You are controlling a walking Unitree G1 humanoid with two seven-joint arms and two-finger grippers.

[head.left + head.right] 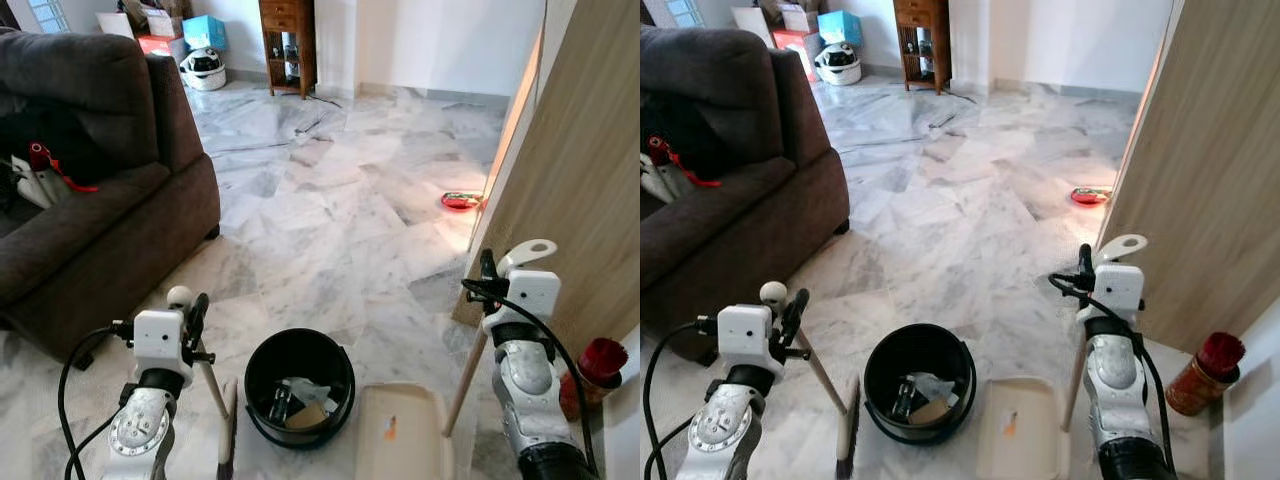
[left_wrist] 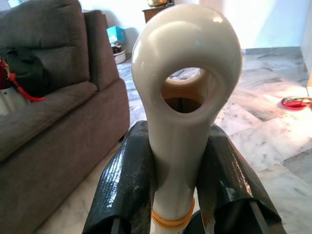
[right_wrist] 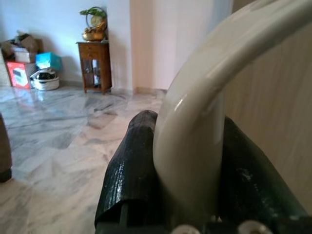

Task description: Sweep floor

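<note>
The grey-veined white marble floor (image 1: 330,210) lay ahead, a black round bin (image 1: 299,385) standing on it between both tools. The cream plastic dustpan (image 1: 400,435) sat beside the bin, the right gripper (image 3: 187,190) clamped on its handle. The left gripper (image 2: 178,187) was closed on the cream broom handle (image 2: 183,97) (light, stiff, probably slick), best held high.

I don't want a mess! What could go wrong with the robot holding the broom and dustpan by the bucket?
1. The bucket already holds rubbish and sits close between the broom and dustpan. A wide sweep might knock it over.
2. The left gripper holds the broom at the very top of its handle, so the brush end may wobble.
3. The right gripper works close beside the wooden panel and red-topped can, which the dustpan handle could bump.
</note>
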